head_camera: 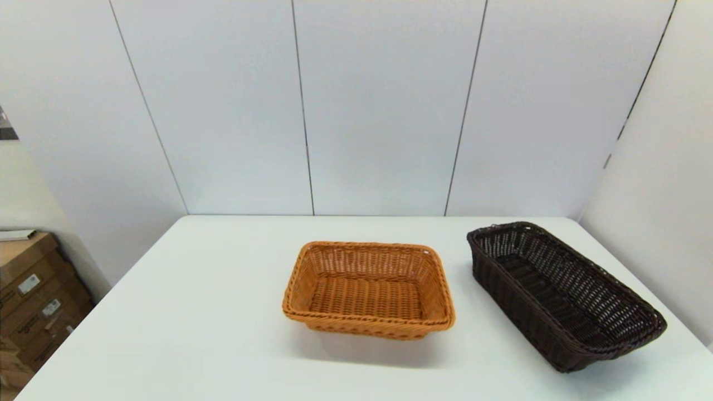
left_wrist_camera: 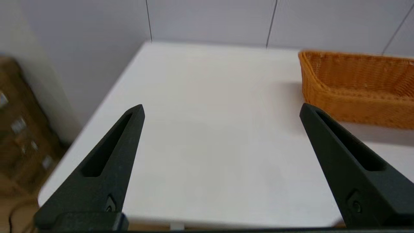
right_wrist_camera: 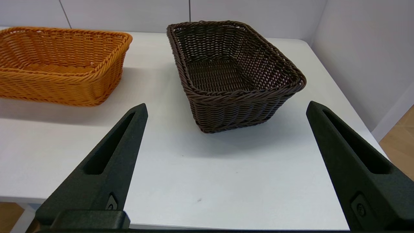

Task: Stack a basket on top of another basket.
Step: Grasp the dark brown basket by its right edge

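The dark brown basket (head_camera: 562, 294) stands empty on the right side of the white table (head_camera: 211, 312), angled toward the near right corner. The orange-tan basket (head_camera: 369, 288) sits empty at the table's middle, apart from it. Neither arm shows in the head view. My right gripper (right_wrist_camera: 226, 108) is open near the table's front edge, facing the dark brown basket (right_wrist_camera: 233, 72) with a stretch of bare table between; the orange-tan basket (right_wrist_camera: 61, 64) shows beside it. My left gripper (left_wrist_camera: 221, 110) is open and empty over the table's left front, with the orange-tan basket (left_wrist_camera: 355, 87) off to its right.
White wall panels stand behind the table and along its right side. Cardboard boxes (head_camera: 33, 295) are stacked on the floor past the table's left edge. The dark brown basket's near corner lies close to the table's right edge.
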